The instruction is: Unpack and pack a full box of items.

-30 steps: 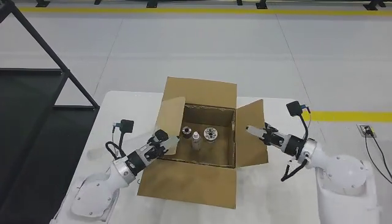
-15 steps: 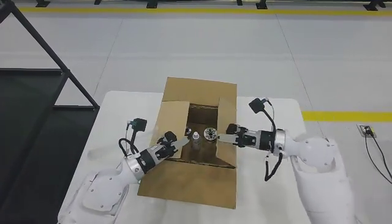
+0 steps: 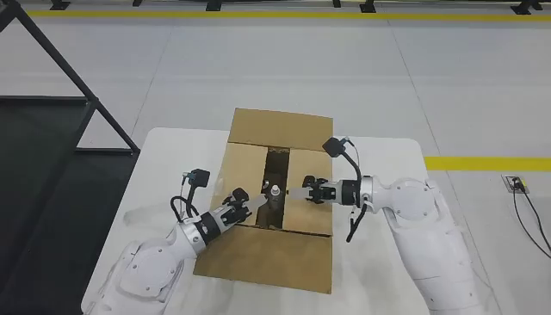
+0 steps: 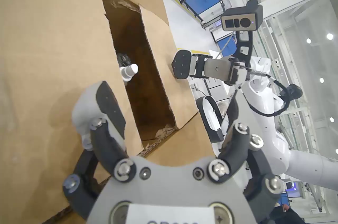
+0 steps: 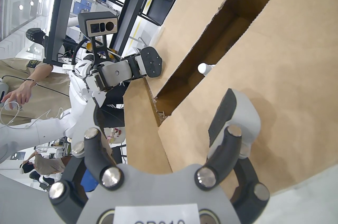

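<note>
Resting wide-fingered on the side flaps (image 3: 244,167) of the cardboard box (image 3: 263,268), left gripper (image 3: 251,201) and right gripper (image 3: 294,191) apparently fold them inward for packing, the narrow gap between showing a white bottle (image 3: 275,193) upright inside, far flap (image 3: 280,126) open.

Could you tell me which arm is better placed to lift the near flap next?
Left, probably: the left hand sits close beside the near flap, which lies flat, while the right hand rests farther back on the right flap.
</note>
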Available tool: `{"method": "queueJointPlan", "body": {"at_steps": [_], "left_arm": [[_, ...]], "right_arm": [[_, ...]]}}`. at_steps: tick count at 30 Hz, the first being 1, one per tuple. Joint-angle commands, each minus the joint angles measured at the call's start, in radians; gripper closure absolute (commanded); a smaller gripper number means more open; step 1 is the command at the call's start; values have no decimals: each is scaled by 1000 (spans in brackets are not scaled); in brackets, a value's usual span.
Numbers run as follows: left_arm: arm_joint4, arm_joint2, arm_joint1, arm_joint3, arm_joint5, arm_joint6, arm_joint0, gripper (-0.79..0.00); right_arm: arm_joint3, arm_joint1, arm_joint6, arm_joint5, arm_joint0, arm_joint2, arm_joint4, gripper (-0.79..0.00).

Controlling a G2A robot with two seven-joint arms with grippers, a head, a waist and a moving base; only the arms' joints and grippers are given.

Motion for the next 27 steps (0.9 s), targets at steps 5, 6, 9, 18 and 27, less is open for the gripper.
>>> {"method": "queueJointPlan", "body": {"at_steps": [5, 6, 9, 18, 27], "left_arm": [[0, 13, -2, 15, 0, 14, -5, -785], [1, 15, -2, 18, 1, 15, -7, -785], [3, 21, -3, 24, 7, 21, -11, -785], [5, 29, -5, 35, 12, 28, -16, -785], [7, 32, -5, 43, 17, 34, -18, -785]], "right_arm": [[5, 8, -16, -7, 6, -31, -37, -785], [4, 10, -23, -6, 5, -36, -44, -785], [-1, 13, -33, -5, 5, -51, -58, -785], [-21, 24, -65, 3, 5, -85, -102, -785], [-33, 36, -63, 5, 8, -108, -99, -785]]}}
